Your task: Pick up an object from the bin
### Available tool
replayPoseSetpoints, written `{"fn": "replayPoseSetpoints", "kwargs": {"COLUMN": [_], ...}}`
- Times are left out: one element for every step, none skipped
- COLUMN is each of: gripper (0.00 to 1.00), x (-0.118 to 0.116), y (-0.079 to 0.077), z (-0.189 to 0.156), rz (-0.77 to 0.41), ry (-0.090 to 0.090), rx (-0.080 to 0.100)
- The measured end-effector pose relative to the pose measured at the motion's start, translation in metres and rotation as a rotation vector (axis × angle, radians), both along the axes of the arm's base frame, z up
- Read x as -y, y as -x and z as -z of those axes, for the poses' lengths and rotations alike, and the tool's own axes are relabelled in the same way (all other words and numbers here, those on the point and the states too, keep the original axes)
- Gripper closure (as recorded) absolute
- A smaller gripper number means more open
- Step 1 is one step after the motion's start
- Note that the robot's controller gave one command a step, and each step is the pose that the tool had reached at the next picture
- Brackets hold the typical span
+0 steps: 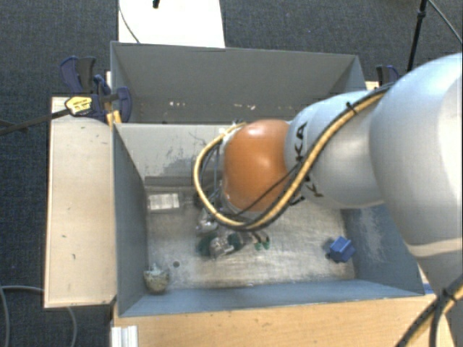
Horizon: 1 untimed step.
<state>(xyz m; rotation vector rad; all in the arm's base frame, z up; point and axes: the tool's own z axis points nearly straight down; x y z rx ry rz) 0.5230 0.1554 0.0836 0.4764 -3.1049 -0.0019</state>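
Observation:
My gripper [210,231] is low over the bin floor, left of the middle, mostly hidden under the arm's orange cover. Right below it lies a small dark green thing [215,249], touching or nearly touching the gripper's tip; whether it is held I cannot tell. A small green piece [261,243] sits just to its right. A pale silvery block [163,202] lies to the gripper's left, against the left wall.
A blue chunky thing [339,249] rests near the right wall. A grey-tan lump [155,279] sits in the front left corner. The arm and its cables cover the middle and back right of the bin.

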Motion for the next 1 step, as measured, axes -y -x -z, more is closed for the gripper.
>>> {"fn": "replayPoseSetpoints", "kwargs": {"gripper": [1.00], "x": [0.0290], "y": [0.0014], "z": [-0.1519], "rz": [-0.148], "ry": [0.000], "rx": [0.011]}}
